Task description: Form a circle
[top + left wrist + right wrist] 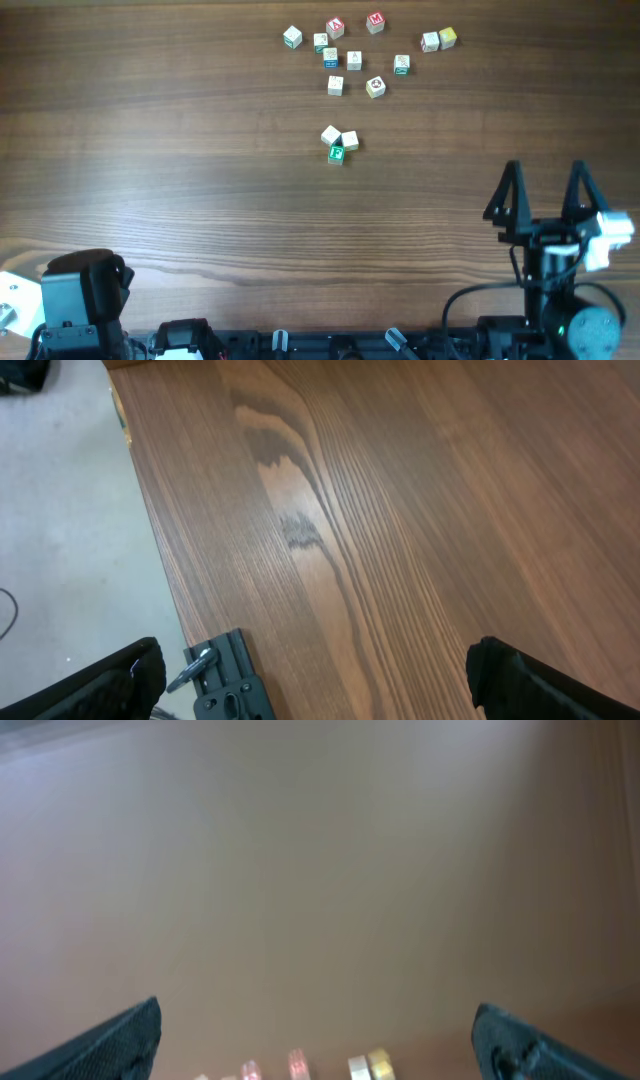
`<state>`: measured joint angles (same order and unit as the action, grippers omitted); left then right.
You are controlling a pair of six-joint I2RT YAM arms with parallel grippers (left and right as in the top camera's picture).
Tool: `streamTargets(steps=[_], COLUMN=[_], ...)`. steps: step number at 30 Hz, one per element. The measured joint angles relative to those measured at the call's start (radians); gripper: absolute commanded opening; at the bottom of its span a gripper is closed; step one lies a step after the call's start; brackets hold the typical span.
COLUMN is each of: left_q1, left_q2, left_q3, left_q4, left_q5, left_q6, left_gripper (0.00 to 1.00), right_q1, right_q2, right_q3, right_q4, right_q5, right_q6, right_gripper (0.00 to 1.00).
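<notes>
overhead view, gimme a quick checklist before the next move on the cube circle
1. Right hand open and empty: ok, spread wide, nothing inside.
2. Left hand open and empty: ok, just brown wooden table, a black clamp and some grey floor showing inside it.
3. Tight cluster of three small wooden letter cubes forms a ring: not ok, just a clump, two pale-faced, one green-faced.
4. Loose wooden letter cubes available: ok, scattered farther out, apart from the cluster.
5. Way from right hand to cluster free: ok, bare table between.
6. Right wrist view sharp: not ok, blurred.
</notes>
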<state>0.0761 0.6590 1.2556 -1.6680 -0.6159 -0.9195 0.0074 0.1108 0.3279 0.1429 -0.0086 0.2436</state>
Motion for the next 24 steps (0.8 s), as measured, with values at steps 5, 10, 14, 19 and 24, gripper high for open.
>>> streamTargets(steps=[5, 10, 14, 19, 24], left_q1=[0.0, 0.0, 0.0, 0.0, 0.0], left_q2=[0.0, 0.0, 0.0, 0.0, 0.0], left_q3=[0.0, 0.0, 0.0, 0.0, 0.0], left_q4=[0.0, 0.0, 0.0, 0.0, 0.0], left_q5=[0.0, 0.0, 0.0, 0.0, 0.0], left_q6=[0.0, 0.0, 0.0, 0.0, 0.0], left_gripper=[1.0, 1.0, 1.0, 1.0, 1.0], right_q1=[0.0, 0.0, 0.0, 0.0, 0.0], right_q2=[-0.093, -0.093, -0.095, -0.095, -0.095], right_q3=[-0.174, -0.278, -0.317, -0.322, -0.322], right_q4=[0.221, 0.232, 0.131, -0.018, -0.14], right_q5=[-0.003, 0.001, 0.006, 0.006, 0.006], right_q6=[-0.001, -0.003, -0.003, 0.03, 0.167], right_gripper=[1.0, 1.0, 1.0, 1.0, 1.0])
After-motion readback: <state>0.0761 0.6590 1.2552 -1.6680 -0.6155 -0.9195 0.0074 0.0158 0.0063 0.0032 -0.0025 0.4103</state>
